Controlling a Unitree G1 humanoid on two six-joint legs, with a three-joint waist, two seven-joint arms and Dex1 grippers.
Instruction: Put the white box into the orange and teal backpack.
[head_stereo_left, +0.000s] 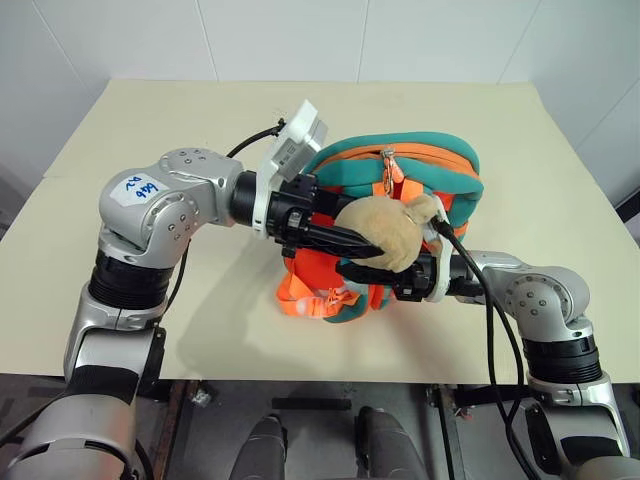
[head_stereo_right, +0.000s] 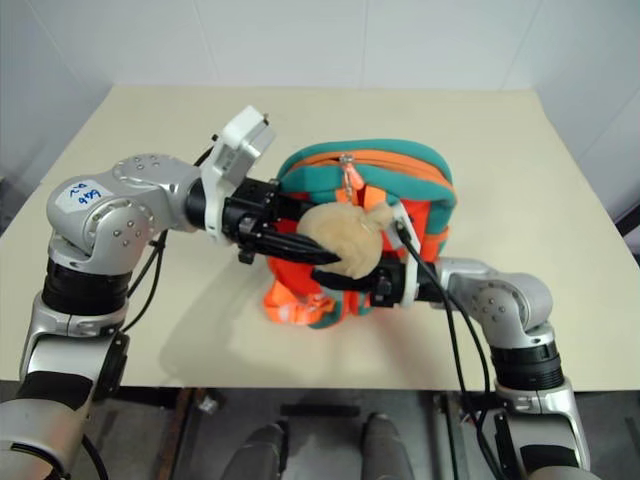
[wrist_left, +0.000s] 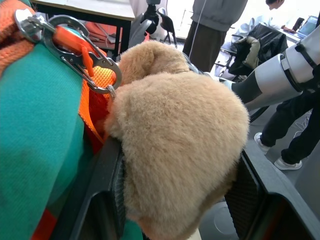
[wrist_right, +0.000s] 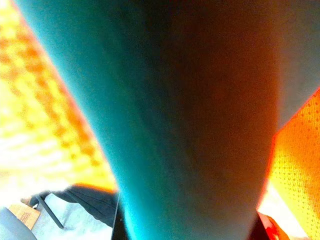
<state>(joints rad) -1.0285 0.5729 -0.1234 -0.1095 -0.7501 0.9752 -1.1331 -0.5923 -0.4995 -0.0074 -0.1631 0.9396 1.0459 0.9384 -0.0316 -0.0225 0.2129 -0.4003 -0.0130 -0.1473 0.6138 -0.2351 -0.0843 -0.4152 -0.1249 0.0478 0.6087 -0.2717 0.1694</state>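
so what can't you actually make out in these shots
- Flat white box: whether it is already inside the orange and teal fabric backpack, whose zipped top hides the interior in the head views.
- Right gripper: what it clamps, hidden behind the tan plush toy.
- Right wrist view: blurred teal and orange fabric pressed close, so its own fingers cannot be told.

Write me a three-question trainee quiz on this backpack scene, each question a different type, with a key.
1. True or false: the left hand has its fingers either side of the plush toy.
2. Multiple choice: the backpack stands on A) the floor, B) the table, C) a chair.
3. Fill in: a metal ____ joins the toy to the backpack.

Key: 1 true; 2 B; 3 carabiner.
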